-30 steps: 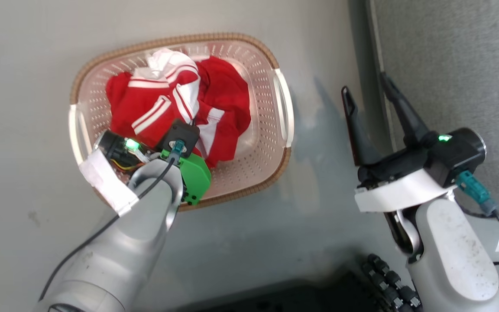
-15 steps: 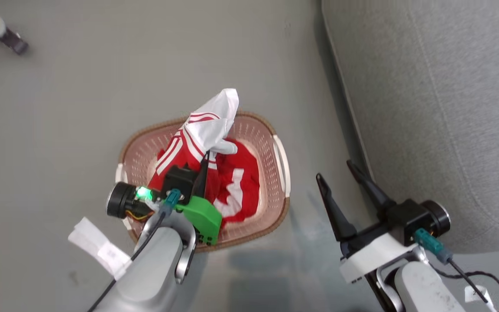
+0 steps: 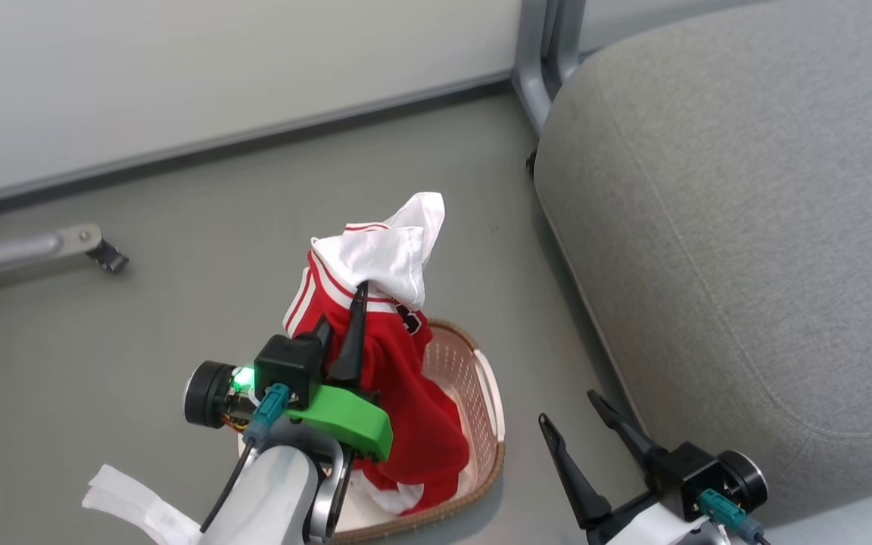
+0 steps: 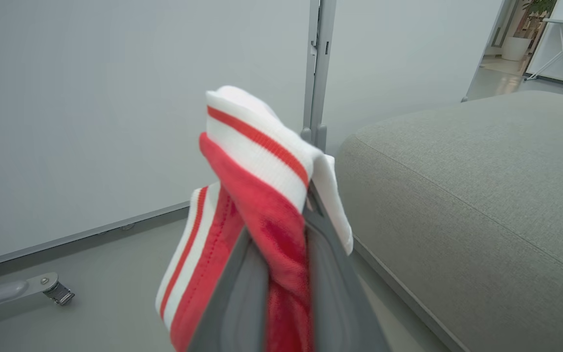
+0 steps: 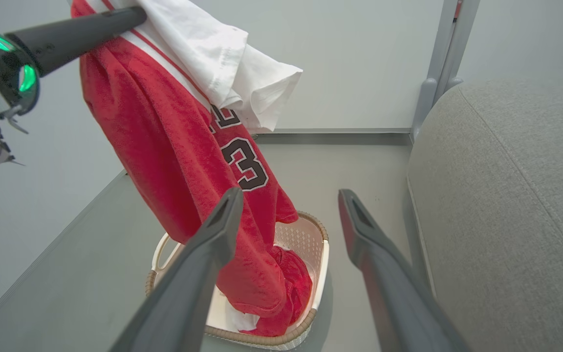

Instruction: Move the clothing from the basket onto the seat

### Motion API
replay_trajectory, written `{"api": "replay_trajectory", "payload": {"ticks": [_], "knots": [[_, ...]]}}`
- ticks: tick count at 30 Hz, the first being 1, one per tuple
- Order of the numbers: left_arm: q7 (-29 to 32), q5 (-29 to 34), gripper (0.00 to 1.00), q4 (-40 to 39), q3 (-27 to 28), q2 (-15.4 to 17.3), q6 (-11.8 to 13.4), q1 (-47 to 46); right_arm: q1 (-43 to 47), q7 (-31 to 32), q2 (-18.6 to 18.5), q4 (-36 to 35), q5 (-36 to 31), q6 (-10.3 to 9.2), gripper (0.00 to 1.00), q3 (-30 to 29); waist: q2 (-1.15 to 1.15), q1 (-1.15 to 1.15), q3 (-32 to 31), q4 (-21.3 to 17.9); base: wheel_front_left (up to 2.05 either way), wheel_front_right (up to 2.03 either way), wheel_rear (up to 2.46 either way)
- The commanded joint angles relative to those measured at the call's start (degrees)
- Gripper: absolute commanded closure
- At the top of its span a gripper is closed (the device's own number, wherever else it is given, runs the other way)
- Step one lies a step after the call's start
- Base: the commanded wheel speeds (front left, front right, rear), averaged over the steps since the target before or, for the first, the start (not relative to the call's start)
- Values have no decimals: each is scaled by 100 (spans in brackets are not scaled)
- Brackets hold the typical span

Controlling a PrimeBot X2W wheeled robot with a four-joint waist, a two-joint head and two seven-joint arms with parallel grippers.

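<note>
So on the left, the left gripper (image 3: 341,318) is clamped tight on the clothing (image 3: 390,356), pinching it near a red-and-white striped band at the top. The clothing hangs from the fingers in a long drape. Its bottom end is bunched up inside the basket (image 3: 493,424) on the floor, so it's only partly out.

It looks like a red sports jersey. The fabric is fuzzy red with white stripes along the edge, and a white lining flops over the top of the grip. There are black numbers with a white outline on the side, one of them a 3 for sure. It's soft and floppy, so I'd expect it to swing and drag.

Step-wise I'd call this the lift-out part: gripped and up in the air, but not yet clear of the basket. The next move, I reckon, needs more height so the tail comes free of the rim without tipping the basket. After that it's a carry to the right.

Just right of the basket, the right gripper (image 3: 568,409) hovers low with its fingers spread wide and nothing between them. Further right is the seat (image 3: 746,227), a big grey cushion sitting higher than the basket. The clothing will have to go up and over its rounded edge before it's let go.
</note>
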Motion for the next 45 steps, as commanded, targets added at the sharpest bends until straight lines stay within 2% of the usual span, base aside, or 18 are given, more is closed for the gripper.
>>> {"api": "replay_trajectory", "payload": {"ticks": [1, 12, 22, 24, 35, 36, 37, 45], "knots": [[-20, -19, 100, -149, 28, 46, 11, 110, 90, -2, -23, 13, 18, -2, 0, 48, 0, 1, -690, -174, 0, 0, 0], [360, 21, 100, -1031, -267, 80, -124, 64, -100, -2, -24, -108, -160, -2, 0, 362, 0, 1, -859, -167, 0, 0, 0], [853, -20, 100, -1690, -824, -32, -376, -52, -483, -2, -21, -244, -237, -2, 0, 561, 0, 1, -799, 9, 0, 0, 0], [981, -55, 100, -1828, -1018, -68, -473, -79, -599, -2, -22, -145, -304, -2, 0, 654, 0, 1, -768, 53, 0, 0, 0], [1341, -245, 100, -2334, -1396, -140, -553, -28, -591, -2, -19, 586, -211, -2, 0, 691, 0, 1, -710, 158, 0, 0, 0], [1358, -257, 100, -2348, -1392, -133, -538, -16, -608, -2, -18, 564, -224, -2, 37, 708, 0, 1, -709, 158, 0, 0, 0], [1365, -271, 100, -2356, -1374, -116, -511, 0, -599, -2, -23, 553, -150, -2, 100, 724, 0, 1, -705, 159, 0, 0, 0], [1342, -343, 100, -2245, -1285, -43, -391, 119, -557, -2, -36, 499, -40, -2, 100, 870, 0, 1, -712, 138, 0, 0, 0]]}}
